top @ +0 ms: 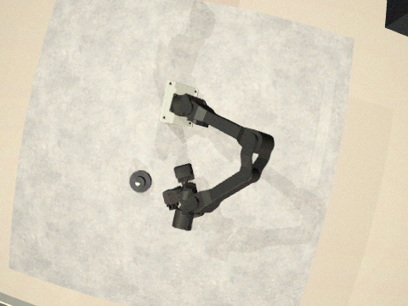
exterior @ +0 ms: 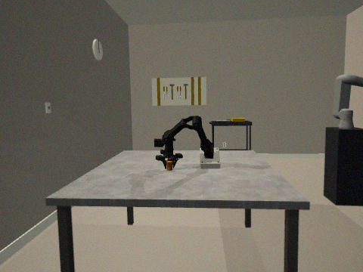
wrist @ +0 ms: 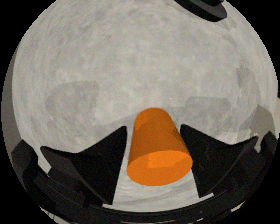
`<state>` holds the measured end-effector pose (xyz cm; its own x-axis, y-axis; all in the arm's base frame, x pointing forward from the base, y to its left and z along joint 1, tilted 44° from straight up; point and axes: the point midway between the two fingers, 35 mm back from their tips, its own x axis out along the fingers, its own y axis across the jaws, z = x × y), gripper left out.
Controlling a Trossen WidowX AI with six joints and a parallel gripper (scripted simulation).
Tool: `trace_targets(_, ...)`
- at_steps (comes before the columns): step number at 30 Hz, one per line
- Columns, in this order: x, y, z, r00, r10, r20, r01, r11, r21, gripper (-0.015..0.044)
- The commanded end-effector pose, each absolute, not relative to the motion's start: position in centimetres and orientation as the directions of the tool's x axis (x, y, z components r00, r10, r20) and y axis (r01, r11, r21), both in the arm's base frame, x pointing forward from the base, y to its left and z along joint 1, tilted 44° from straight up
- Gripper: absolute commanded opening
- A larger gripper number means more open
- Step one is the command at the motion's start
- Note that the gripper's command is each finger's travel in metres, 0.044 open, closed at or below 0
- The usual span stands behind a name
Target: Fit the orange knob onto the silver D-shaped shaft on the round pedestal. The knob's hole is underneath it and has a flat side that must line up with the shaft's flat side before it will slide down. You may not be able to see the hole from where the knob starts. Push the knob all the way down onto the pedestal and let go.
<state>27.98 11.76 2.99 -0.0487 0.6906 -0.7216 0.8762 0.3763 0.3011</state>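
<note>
The orange knob stands upright on the table, its smooth top toward the wrist camera and its hole out of sight underneath. My gripper points down around the knob, one finger on each side. It is partly open, with narrow gaps beside the knob near the fingertips in the wrist view. The arm hides the knob in the top view. The round dark pedestal stands left of the gripper in the top view, with the silver shaft at its middle. The shaft's flat side cannot be made out.
The arm's pale base plate sits on the grey table, farther up than the pedestal in the top view. The arm bends out to the right between its base and the gripper.
</note>
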Motion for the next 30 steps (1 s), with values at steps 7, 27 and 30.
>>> trace_targets(7,28.0,11.8,3.0,-0.048,0.694,-0.719,0.878,0.373,0.301,0.0138)
trace_targets(27,29.2,7.9,6.5,-0.046,0.684,-0.728,0.878,0.375,0.297,0.0)
trace_targets(30,29.3,7.3,7.1,-0.046,0.683,-0.729,0.878,0.375,0.296,0.0)
